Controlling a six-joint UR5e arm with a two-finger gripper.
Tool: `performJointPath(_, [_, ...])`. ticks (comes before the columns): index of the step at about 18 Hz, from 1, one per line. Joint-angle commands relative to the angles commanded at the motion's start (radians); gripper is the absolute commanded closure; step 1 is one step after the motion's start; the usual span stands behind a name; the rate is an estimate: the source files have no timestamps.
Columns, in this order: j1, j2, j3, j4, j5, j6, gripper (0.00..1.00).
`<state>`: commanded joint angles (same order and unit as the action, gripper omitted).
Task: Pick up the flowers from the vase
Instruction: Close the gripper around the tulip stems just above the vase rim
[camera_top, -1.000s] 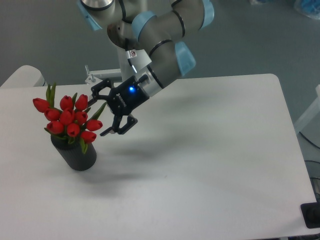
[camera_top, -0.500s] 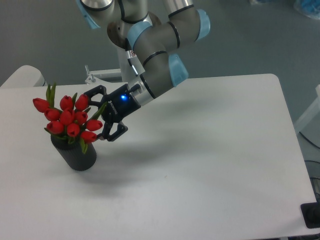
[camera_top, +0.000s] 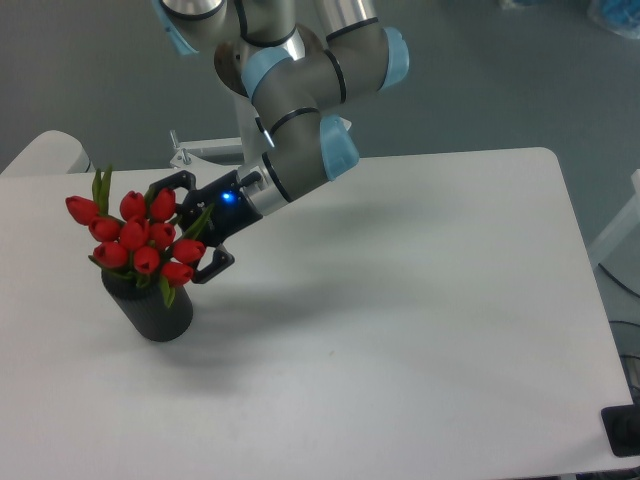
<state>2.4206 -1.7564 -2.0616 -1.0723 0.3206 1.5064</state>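
Observation:
The flowers (camera_top: 135, 238), a bunch of red tulip buds with green leaves, stand in the vase (camera_top: 156, 309), a short dark cylinder at the table's left. My gripper (camera_top: 180, 230) is open and reaches in from the right, its upper finger by the top buds and its lower finger by the lowest right bud. The right side of the bunch lies between the fingers. Whether the fingers touch the buds I cannot tell.
The white table (camera_top: 400, 320) stretches to the right of the vase. A small metal bracket (camera_top: 185, 154) sits at the table's far edge behind the arm. A second pale surface (camera_top: 40, 152) adjoins at the far left.
The gripper has moved left toward the flowers, from clear of the bunch to straddling its right side. It stays open. Flowers and vase have not moved.

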Motion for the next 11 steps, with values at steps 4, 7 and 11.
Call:
performJointPath(4, [-0.002,0.0,-0.008,0.0,-0.003,-0.006,0.3])
performJointPath(7, [-0.002,0.003,-0.008,0.0,-0.008,-0.009,0.63])
performJointPath(11, [0.0,0.006,-0.008,-0.001,-0.011,-0.011,0.79])
